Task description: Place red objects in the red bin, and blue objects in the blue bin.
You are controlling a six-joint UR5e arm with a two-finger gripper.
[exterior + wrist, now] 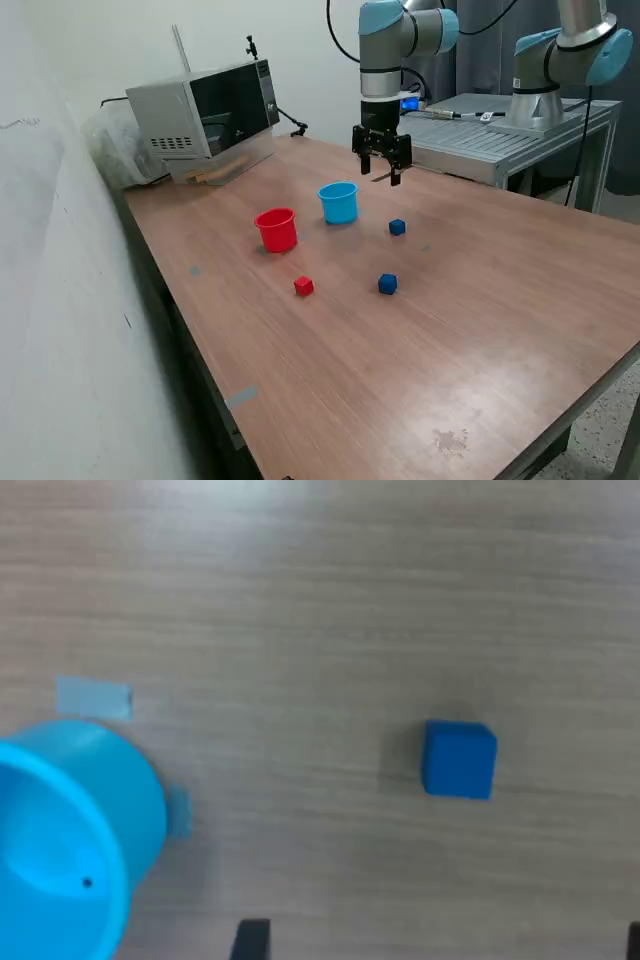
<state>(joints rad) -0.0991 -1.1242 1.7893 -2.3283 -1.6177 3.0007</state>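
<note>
End effector [381, 160] hangs above the worktop [480, 300] with fingers spread wide and nothing held, to the right of the blue bin [339, 202]; red bin [277, 229] stands beside it, one red cube [304, 286] and two blue cubes [397, 227] [388, 284] lie apart in front.

Even, soft indoor light with faint shadows; the wrist view is slightly blurred.

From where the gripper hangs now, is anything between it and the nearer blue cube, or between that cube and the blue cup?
Nothing visible: the gripper hangs open above bare table, and only wood separates blue cube from blue cup.
</note>
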